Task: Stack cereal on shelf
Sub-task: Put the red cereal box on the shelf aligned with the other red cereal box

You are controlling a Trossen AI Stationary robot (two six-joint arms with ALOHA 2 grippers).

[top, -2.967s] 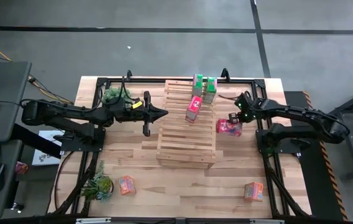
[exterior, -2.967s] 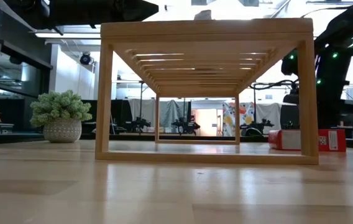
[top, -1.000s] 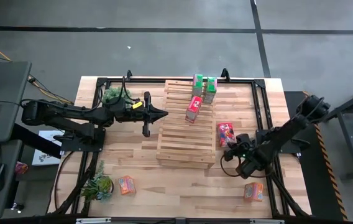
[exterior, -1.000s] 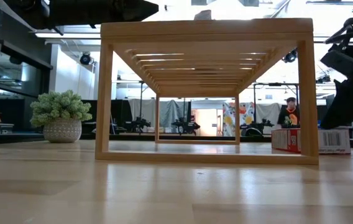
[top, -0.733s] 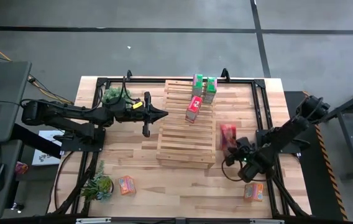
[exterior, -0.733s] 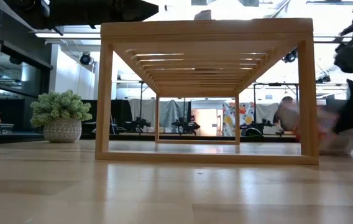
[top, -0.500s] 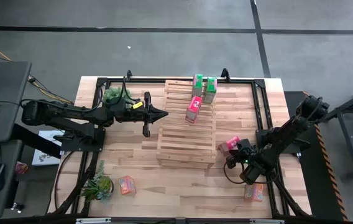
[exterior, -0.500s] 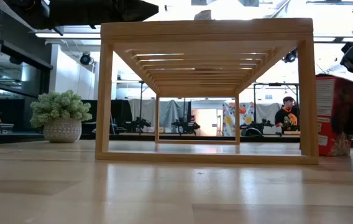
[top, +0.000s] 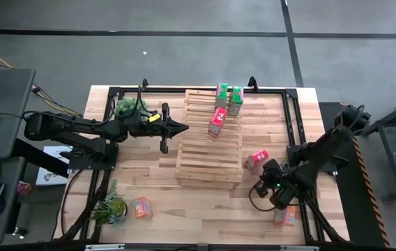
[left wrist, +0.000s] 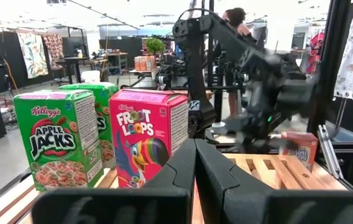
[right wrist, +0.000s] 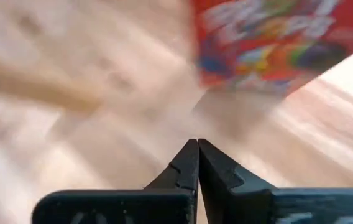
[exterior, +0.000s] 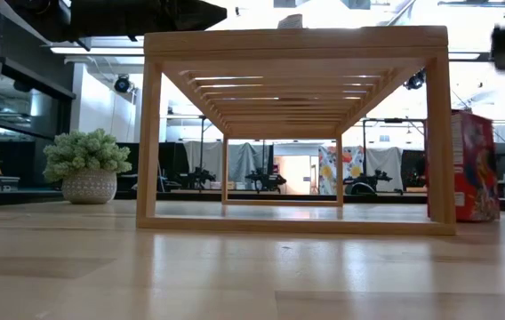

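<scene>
Note the right gripper (top: 266,183): it hangs low over the table (top: 149,157) off the shelf's (top: 208,143) right near corner, fingers (right wrist: 196,163) pressed together and holding nothing. The red-pink cereal box (top: 256,160) stands upright just ahead of those fingertips, beside the shelf's right edge, not touching them.

Compare with a second ago — that box lay flat on the table farther from the near edge; it now stands on end, and the right arm has swung nearer the front of the table.

The left gripper (top: 183,126) waits level at the shelf's left edge, unmoved, fingers (left wrist: 186,168) closed and empty. Past its tips, on top of the shelf, stand a second red-pink box (left wrist: 148,144) and two green boxes (left wrist: 57,145) side by side, upright. Two orange boxes sit on the table — one (top: 141,207) near the front left, one (top: 285,215) just in front of the right gripper.
</scene>
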